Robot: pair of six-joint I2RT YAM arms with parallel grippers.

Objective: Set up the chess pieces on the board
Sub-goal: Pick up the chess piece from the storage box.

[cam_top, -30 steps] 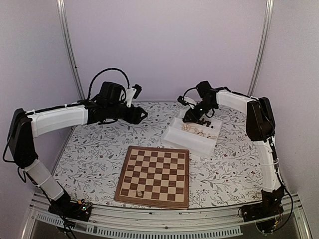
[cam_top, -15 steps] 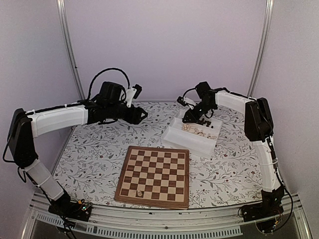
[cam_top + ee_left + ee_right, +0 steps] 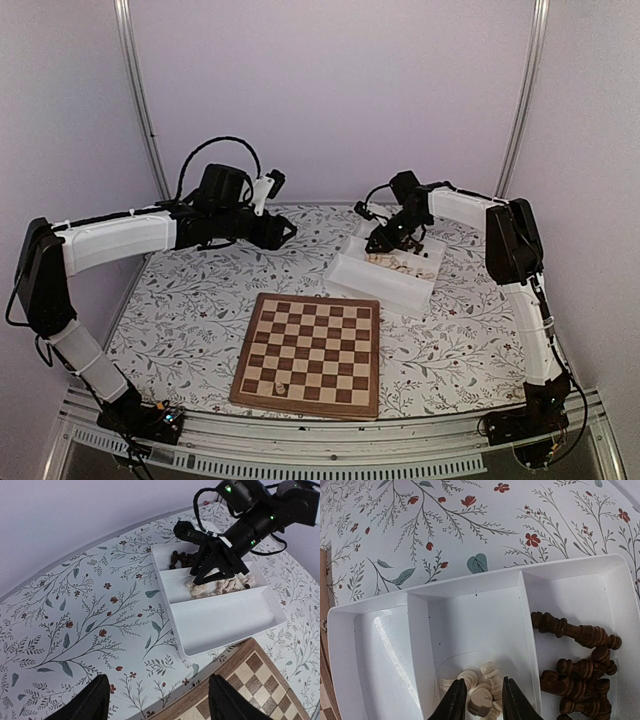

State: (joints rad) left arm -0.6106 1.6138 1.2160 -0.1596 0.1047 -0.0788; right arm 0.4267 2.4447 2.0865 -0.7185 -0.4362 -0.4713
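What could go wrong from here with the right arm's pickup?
The right gripper straddles one pale piece in a crowded heap of pale pieces; closing or lifting may catch a neighbour and drag it out of the tray. The pieces lie jumbled, so the grip may land askew, and the piece could slip or topple on the board.

The board (image 3: 308, 354) is wood, its tan and brown squares smooth with a low satin sheen. The tray (image 3: 385, 645) is white plastic, glossy enough to carry a bright streak of light on its floor. In it the pale chess pieces (image 3: 481, 679) look like bare matt turned wood, while the dark chess pieces (image 3: 580, 672) gleam as if varnished. The table cover (image 3: 90, 610) is a matt printed sheet; cloth or paper, I cannot tell. The arm shells (image 3: 120, 243) are dull white plastic, and the rail (image 3: 300, 440) is pale metal.
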